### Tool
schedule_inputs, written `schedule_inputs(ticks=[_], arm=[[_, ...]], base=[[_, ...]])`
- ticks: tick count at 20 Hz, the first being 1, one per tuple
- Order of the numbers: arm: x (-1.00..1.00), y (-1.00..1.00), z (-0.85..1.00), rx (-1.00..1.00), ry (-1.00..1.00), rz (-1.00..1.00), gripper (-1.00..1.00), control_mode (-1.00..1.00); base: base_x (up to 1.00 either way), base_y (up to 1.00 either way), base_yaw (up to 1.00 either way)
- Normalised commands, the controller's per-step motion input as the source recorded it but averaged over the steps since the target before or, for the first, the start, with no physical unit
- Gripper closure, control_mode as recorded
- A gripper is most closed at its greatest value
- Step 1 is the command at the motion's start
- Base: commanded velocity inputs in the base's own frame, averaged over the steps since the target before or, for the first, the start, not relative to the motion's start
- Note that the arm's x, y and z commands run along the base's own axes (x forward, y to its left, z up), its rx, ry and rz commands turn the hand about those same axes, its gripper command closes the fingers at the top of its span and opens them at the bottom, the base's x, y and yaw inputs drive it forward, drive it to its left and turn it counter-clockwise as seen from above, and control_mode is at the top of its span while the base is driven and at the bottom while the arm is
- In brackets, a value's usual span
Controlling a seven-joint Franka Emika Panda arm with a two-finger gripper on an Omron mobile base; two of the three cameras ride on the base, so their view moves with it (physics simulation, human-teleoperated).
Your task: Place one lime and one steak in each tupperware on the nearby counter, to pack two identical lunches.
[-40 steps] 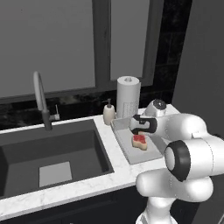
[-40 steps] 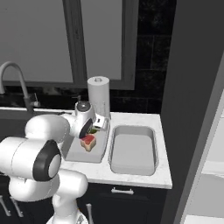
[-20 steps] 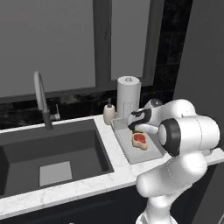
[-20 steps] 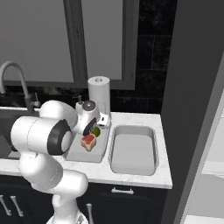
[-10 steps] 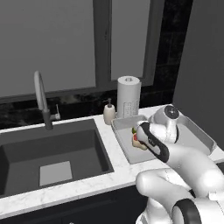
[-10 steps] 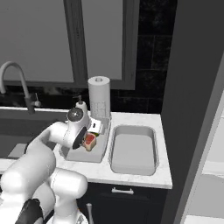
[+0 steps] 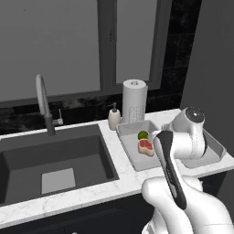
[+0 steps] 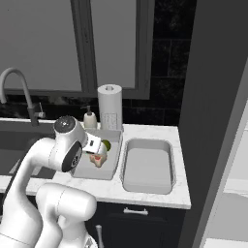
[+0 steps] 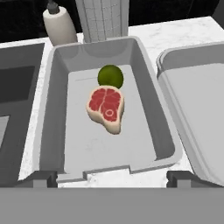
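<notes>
My claw hangs above the near rim of the first tupperware, fingertips spread wide, holding nothing. In that tupperware lies the steak, with the lime touching its far edge. Just right of it sits the second tupperware. Beyond stand a soap bottle and paper towel roll; I can read no writing.

since two seconds ago the arm swings back from over the left tupperware, folding toward the base; its hand lifts away, so the steak and lime now lie in plain sight from the left base camera, touching each other on the tray floor.
</notes>
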Motion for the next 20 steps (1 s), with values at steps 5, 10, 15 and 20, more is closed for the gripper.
schedule_inputs(ticks=[5,10,15,20], arm=[[-0.92,0.11,0.19,-0.01,0.17,0.02,-1.0,-1.0],[-0.79,0.29,0.01,-0.07,0.05,0.06,-1.0,-1.0],[-0.71,0.42,-0.19,-0.14,0.0,0.09,-1.0,-1.0],[0.0,0.0,0.0,0.0,0.0,0.0,-1.0,1.0]], base=[[0.0,0.0,0.0],[0.0,0.0,0.0],[0.0,0.0,0.0],[-0.99,0.19,0.06]])
